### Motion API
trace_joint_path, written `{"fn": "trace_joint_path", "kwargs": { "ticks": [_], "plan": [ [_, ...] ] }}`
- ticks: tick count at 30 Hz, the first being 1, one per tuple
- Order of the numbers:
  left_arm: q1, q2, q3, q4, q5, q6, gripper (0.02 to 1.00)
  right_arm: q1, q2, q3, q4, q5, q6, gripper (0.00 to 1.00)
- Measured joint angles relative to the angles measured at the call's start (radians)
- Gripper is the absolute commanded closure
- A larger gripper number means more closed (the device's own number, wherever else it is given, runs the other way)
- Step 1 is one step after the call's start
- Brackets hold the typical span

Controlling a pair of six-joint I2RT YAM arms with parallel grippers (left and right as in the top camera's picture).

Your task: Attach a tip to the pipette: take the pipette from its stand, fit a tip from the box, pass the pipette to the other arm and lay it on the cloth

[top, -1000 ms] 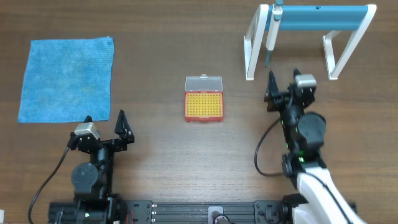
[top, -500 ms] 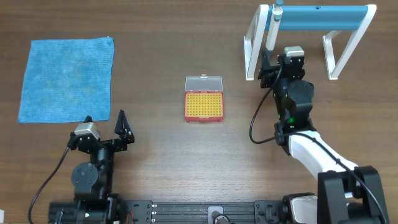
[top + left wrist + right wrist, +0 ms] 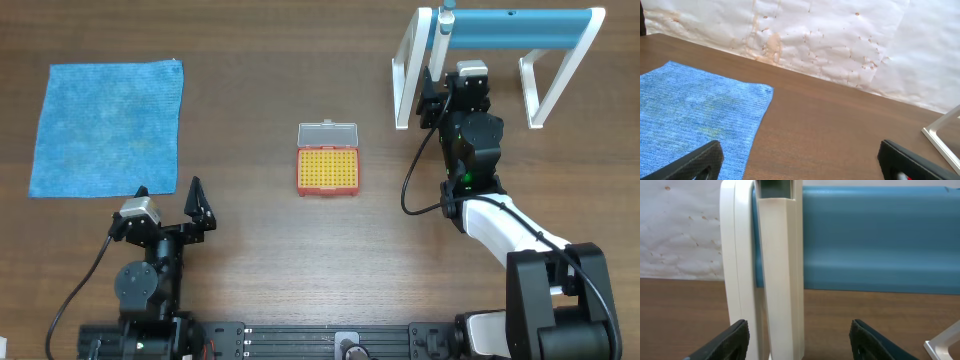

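Observation:
The pipette (image 3: 438,52), pale with a blue cap, hangs upright at the left end of the blue-and-white stand (image 3: 515,24). My right gripper (image 3: 440,92) is right up against it, just below the stand's bar. In the right wrist view the pipette's white body (image 3: 780,270) stands between the fingers of my open right gripper (image 3: 799,330), left of centre and not clamped. The tip box (image 3: 327,170), orange with yellow tips and its clear lid open, sits mid-table. The blue cloth (image 3: 108,127) lies at the far left. My left gripper (image 3: 168,197) rests open near its base, empty.
The stand's white legs (image 3: 404,80) flank the right gripper, and one leg (image 3: 737,255) stands close beside the pipette. In the left wrist view the cloth (image 3: 690,115) lies ahead of the left gripper (image 3: 800,165). Bare wood lies between cloth, box and stand.
The right arm has moved away from its base toward the stand, bringing its open gripper up around the hanging pipette. The left arm has not moved.

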Motion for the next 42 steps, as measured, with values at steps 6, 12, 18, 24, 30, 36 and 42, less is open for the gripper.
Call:
{"fn": "trace_joint_path", "kwargs": {
  "ticks": [6,12,18,24,30,36,42],
  "plan": [
    [0.0,0.0,0.0,0.0,0.0,0.0,0.023,0.0,0.019,0.014,0.0,0.0,-0.02,0.338],
    [0.0,0.0,0.0,0.0,0.0,0.0,0.02,0.0,0.041,0.017,0.0,0.0,-0.022,0.338],
    [0.0,0.0,0.0,0.0,0.0,0.0,0.02,0.0,0.079,0.034,0.02,0.0,-0.022,0.338],
    [0.0,0.0,0.0,0.0,0.0,0.0,0.02,-0.002,0.096,0.049,0.022,0.015,-0.023,0.336],
    [0.0,0.0,0.0,0.0,0.0,0.0,0.02,-0.016,0.098,0.059,0.022,0.041,-0.026,0.338],
    [0.0,0.0,0.0,0.0,0.0,0.0,0.023,-0.016,0.098,0.067,0.022,0.045,-0.029,0.338],
    [0.0,0.0,0.0,0.0,0.0,0.0,0.023,-0.016,0.108,0.076,0.022,0.044,-0.029,0.336]
  ]
}}
